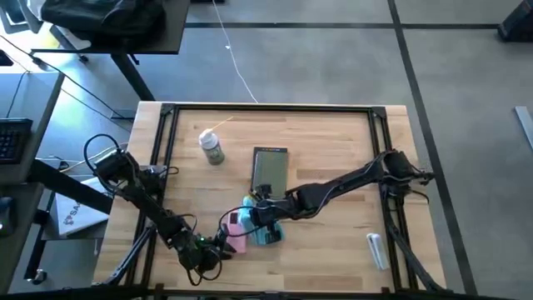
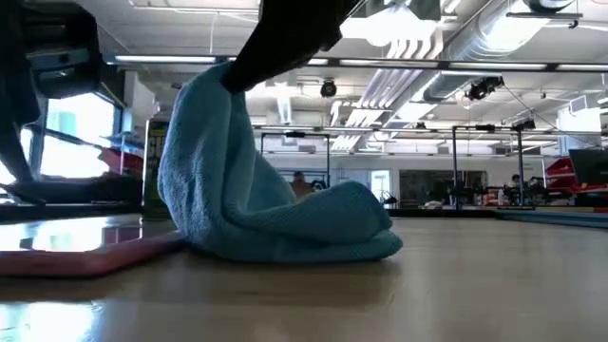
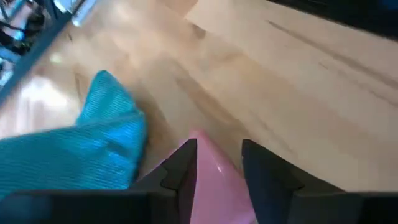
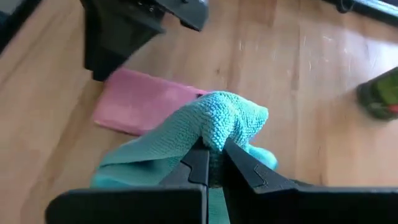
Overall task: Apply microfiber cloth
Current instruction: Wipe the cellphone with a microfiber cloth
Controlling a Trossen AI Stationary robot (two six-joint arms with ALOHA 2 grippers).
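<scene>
Right hand point(image 4: 212, 163): clamped on cloth point(image 4: 211, 127), pinching a raised fold | Cloth: lower end on worktop point(image 1: 333, 258), at 3 o'clock of phone point(image 1: 236, 231), touching it | Left hand point(image 3: 217, 167): fingers open above phone, not gripping it.

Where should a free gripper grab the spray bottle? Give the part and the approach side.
Probably across the body of the spray bottle, below its white cap, coming in from the side. It seems to stand upright on the table with bare wood around it, well apart from the tablet, so fingers could straddle its narrow width.
</scene>
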